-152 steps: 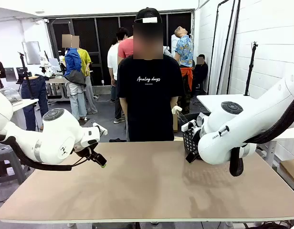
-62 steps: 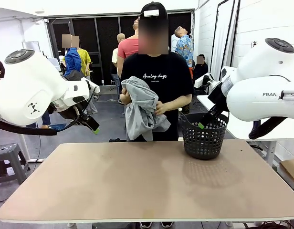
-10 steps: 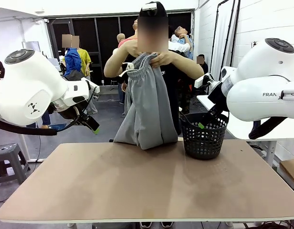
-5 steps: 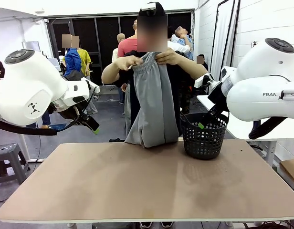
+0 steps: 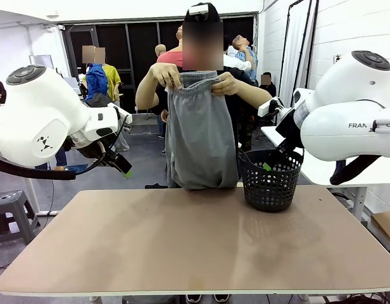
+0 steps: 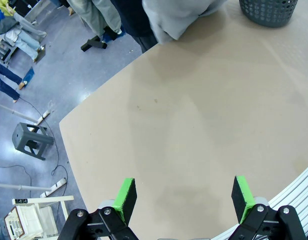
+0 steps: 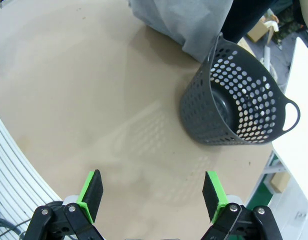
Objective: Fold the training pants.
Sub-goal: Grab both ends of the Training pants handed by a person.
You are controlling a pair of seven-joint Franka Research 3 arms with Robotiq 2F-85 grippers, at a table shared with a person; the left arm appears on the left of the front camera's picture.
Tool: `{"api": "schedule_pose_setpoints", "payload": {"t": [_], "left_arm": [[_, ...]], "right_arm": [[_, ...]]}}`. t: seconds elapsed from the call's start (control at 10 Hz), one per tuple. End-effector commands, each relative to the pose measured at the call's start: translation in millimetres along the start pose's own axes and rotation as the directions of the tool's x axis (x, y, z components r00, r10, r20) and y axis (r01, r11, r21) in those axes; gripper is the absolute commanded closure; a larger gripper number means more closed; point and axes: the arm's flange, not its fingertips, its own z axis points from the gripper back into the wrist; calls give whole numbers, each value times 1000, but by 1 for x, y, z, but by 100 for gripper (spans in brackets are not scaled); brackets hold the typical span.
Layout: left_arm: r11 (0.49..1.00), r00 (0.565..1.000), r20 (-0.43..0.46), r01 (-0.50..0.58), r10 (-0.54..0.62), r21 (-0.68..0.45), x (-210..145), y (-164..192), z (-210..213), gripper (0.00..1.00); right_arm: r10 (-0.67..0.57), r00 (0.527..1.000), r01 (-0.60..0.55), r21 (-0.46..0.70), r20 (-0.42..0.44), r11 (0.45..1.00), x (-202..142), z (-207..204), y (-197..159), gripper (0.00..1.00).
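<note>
Left fingers (image 6: 125,197) stand spread wide with nothing between their green pads, hanging over the bare brown tabletop (image 6: 194,130). Right fingers (image 7: 91,194) are likewise spread and empty, above the tabletop near the black mesh basket (image 7: 239,105). At the far edge a person (image 5: 253,95) holds the training pants (image 5: 201,133) up by the gathered waistband, one hand (image 5: 166,75) at one end of it and the other hand (image 5: 224,83) at the other end, at about shoulder height. The grey fabric hangs in front of the person's body, its lower end bunched just beside the basket in the front view. Whether that lower end touches the tabletop or hangs just off it is hard to say. Both arms are raised at the sides, well apart from the pants. The basket stands upright on the far right part of the tabletop.
</note>
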Motion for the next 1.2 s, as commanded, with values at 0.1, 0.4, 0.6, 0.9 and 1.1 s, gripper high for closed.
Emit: {"api": "schedule_pose_setpoints", "payload": {"t": [0.1,0.4,0.6,0.9,1.1], "left_arm": [[1000,1000,-1,10,-10,2,0,1,0,0],[1000,1000,-1,10,-10,2,0,1,0,0],[1000,1000,-1,10,-10,2,0,1,0,0],[1000,1000,-1,10,-10,2,0,1,0,0],[1000,1000,-1,10,-10,2,0,1,0,0]], "right_arm": [[-2,1000,2,5,-1,1000,0,0,0,0],[-2,1000,2,5,-1,1000,0,0,0,0],[-2,1000,2,5,-1,1000,0,0,0,0],[-2,1000,2,5,-1,1000,0,0,0,0],[-2,1000,2,5,-1,1000,0,0,0,0]]}}
